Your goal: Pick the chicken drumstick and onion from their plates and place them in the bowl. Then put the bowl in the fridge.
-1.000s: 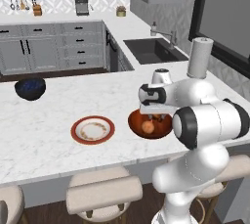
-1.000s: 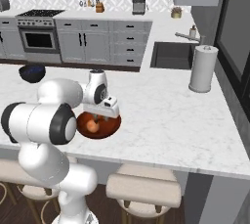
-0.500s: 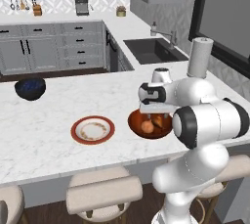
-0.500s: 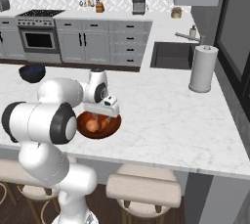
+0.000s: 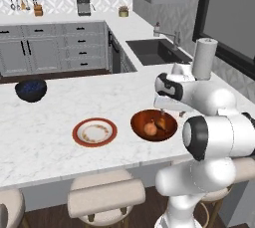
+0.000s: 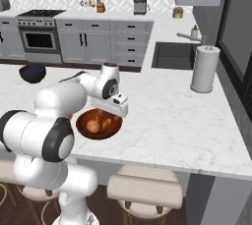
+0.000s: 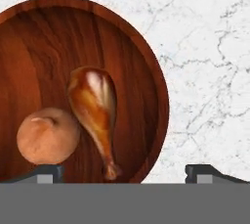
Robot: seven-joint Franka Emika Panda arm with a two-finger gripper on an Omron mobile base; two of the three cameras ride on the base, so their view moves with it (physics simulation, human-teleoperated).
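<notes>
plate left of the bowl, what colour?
Cream centre, wide red-brown rim; the plate shows best in the left base view.

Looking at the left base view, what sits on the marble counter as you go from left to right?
Dark blue bowl → red-rimmed plate → reddish-brown bowl holding the onion and chicken drumstick → paper towel roll.
</notes>
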